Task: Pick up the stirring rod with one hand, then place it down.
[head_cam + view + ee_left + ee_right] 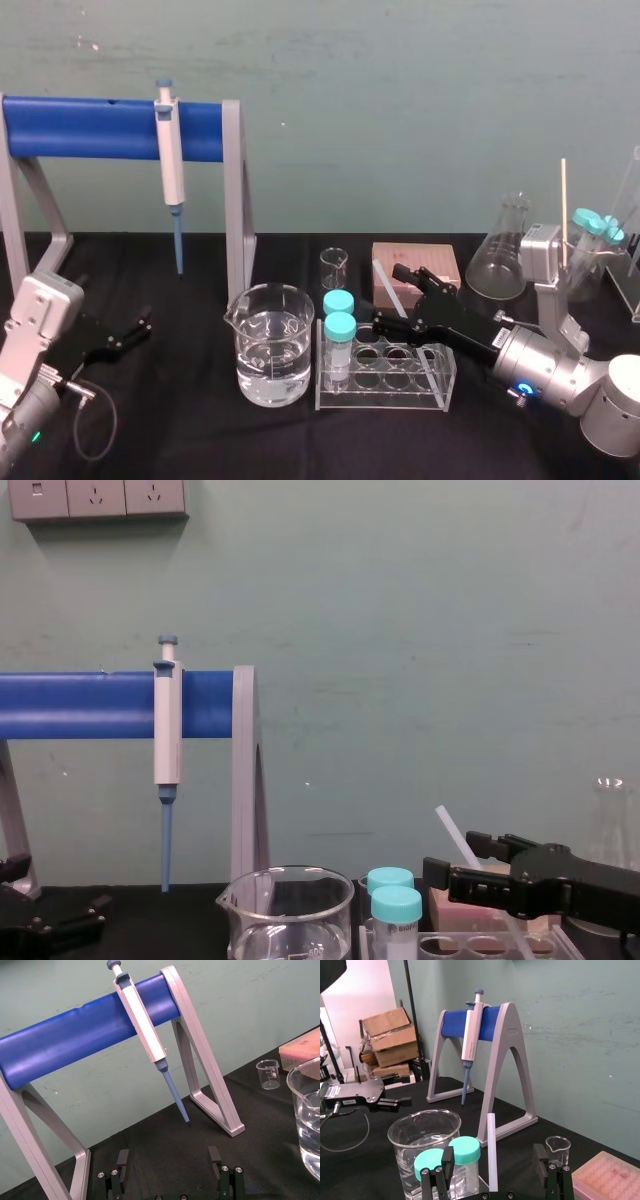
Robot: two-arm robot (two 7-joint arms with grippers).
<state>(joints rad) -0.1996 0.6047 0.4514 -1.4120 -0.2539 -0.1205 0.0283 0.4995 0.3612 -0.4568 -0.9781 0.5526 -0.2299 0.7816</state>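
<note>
as stirring rod tilts inside spread right gripper, left gripper idle

1. A pale green wall runs behind the table, its paint scuffed and faintly streaked.
2. A grey plate of power sockets sits high on that wall in the chest view.
3. The table has a black top reaching back to the wall.
4. In the right wrist view, brown cardboard boxes are stacked beyond the table's end, beside a thin black upright pole.
5. Behind the boxes, a paler pinkish-white wall is brightly lit.
</note>
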